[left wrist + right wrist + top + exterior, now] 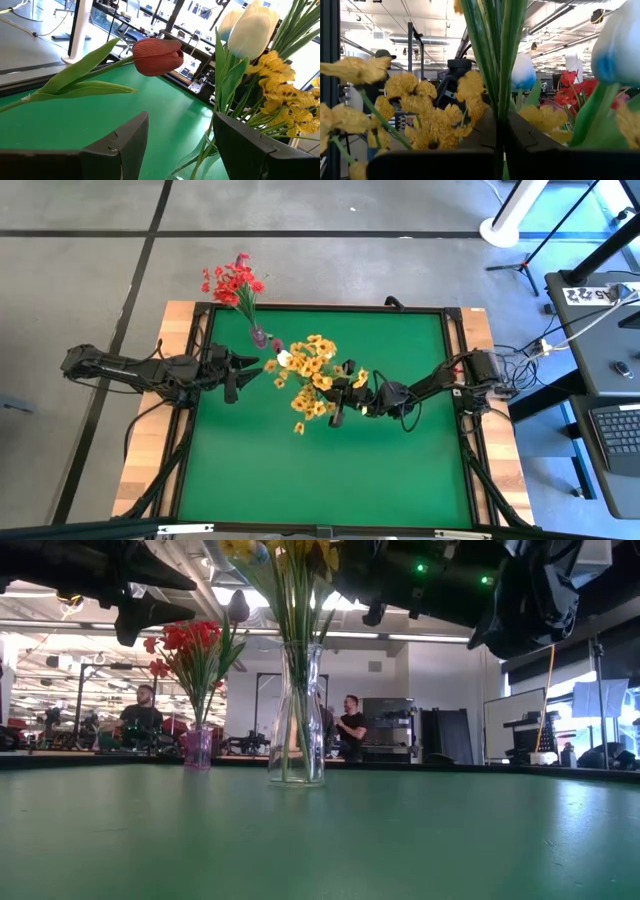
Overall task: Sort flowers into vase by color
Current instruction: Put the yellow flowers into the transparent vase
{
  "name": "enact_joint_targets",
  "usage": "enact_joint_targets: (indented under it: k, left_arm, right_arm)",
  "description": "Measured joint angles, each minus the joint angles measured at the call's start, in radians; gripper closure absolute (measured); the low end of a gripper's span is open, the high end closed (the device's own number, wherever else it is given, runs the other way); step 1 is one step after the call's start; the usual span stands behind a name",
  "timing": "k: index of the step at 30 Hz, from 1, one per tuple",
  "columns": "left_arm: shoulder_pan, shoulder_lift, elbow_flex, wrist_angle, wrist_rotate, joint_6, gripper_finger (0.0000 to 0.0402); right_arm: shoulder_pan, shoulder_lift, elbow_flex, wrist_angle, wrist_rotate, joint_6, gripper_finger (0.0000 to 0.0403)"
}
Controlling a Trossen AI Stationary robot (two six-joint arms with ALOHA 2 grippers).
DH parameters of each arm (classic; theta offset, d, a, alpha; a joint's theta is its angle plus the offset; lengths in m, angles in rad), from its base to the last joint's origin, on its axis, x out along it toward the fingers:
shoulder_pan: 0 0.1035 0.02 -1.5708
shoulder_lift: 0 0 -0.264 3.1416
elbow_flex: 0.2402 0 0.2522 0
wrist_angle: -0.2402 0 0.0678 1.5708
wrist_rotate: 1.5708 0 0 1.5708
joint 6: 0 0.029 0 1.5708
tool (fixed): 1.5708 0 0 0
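Stems [495, 60] sit clamped in my right claw [500, 145] above the clear vase [297, 720]. My left claw [180, 145] is apart beside a dark-red bud [157, 56].

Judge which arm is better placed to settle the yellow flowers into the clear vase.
Right. The right gripper is shut on the stems of the yellow flowers above the clear vase; the left gripper is open, beside them.
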Motion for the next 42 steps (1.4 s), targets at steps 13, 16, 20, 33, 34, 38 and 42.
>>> enact_joint_targets:
  k: [13, 16, 20, 33, 34, 38, 42]
  left_arm:
    - [0.000, 0.000, 0.000, -0.006, 0.000, 0.000, 0.0186]
    - [0.000, 0.000, 0.000, -0.006, 0.000, 0.000, 0.0186]
    - [0.000, 0.000, 0.000, -0.010, 0.000, 0.000, 0.0186]
    - [0.000, 0.000, 0.000, -0.029, 0.000, -0.006, 0.0186]
    - [0.000, 0.000, 0.000, -0.029, 0.000, -0.007, 0.0186]
    - [0.000, 0.000, 0.000, -0.029, 0.000, -0.008, 0.0186]
    - [0.000, 0.000, 0.000, -0.029, 0.000, -0.008, 0.0186]
  right_arm:
    - [0.002, 0.025, -0.023, -0.140, 0.010, 0.068, 0.0394]
    - [0.002, 0.025, -0.030, -0.148, 0.010, 0.082, 0.0393]
    - [0.003, 0.025, -0.034, -0.160, 0.010, 0.081, 0.0393]
    - [0.018, -0.142, -0.033, -0.548, 0.022, 0.085, 0.0319]
    - [0.025, -0.163, -0.033, -0.582, 0.031, 0.083, 0.0309]
    - [0.052, -0.242, -0.033, -0.739, 0.080, 0.082, 0.0275]
    - [0.084, -0.322, -0.034, -0.895, 0.129, 0.090, 0.0249]
